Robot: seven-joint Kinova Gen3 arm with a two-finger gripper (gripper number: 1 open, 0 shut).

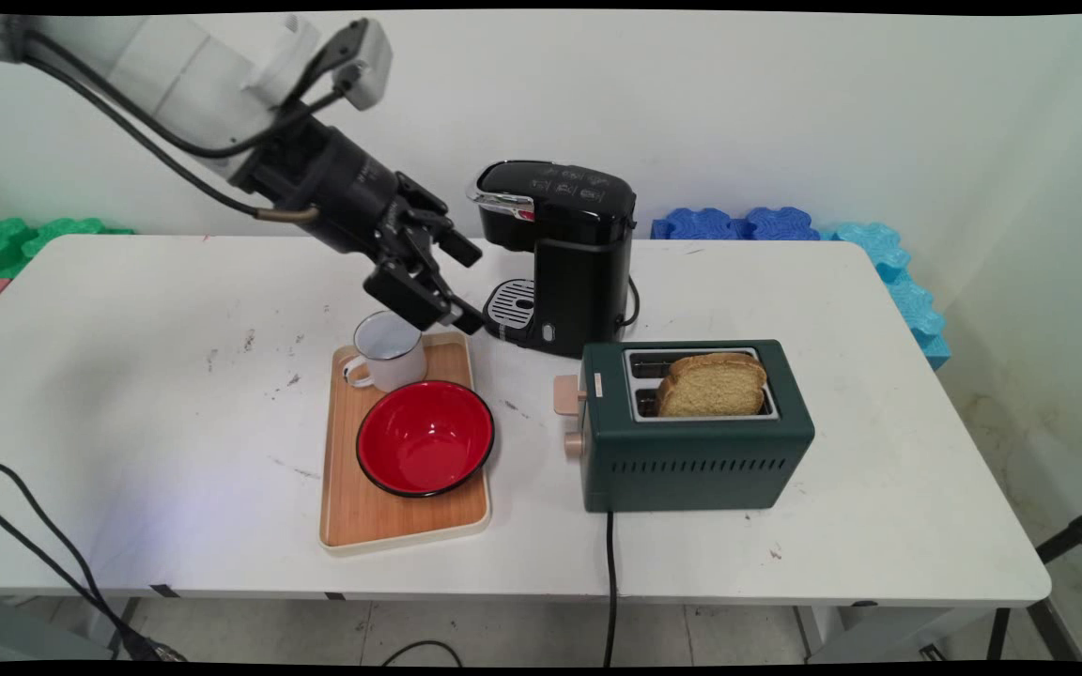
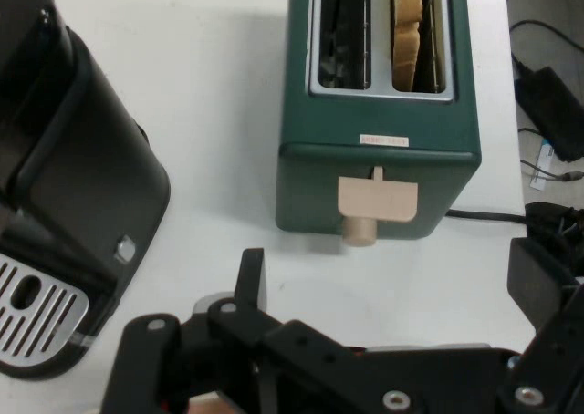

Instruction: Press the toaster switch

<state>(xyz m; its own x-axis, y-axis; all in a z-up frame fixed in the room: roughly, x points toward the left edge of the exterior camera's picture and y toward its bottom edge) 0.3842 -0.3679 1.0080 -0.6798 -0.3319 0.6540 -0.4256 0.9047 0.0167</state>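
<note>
My gripper (image 1: pixel 466 286) hung tilted well above the white mug (image 1: pixel 389 350), its two black fingers spread apart with nothing between them; the mug stood upright at the back of the wooden tray (image 1: pixel 358 514), handle turned to the left, touching the red bowl (image 1: pixel 425 437) in front of it; the black coffee machine (image 1: pixel 563 255) stood just to the right, its drip grille facing the mug.

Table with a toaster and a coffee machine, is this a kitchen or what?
Probably not a real kitchen, more a robot lab set up as a breakfast corner. The white table stands by a bare wall, a robot arm's gripper hangs over it, and foam mats line the wall behind the coffee machine and toaster.
</note>
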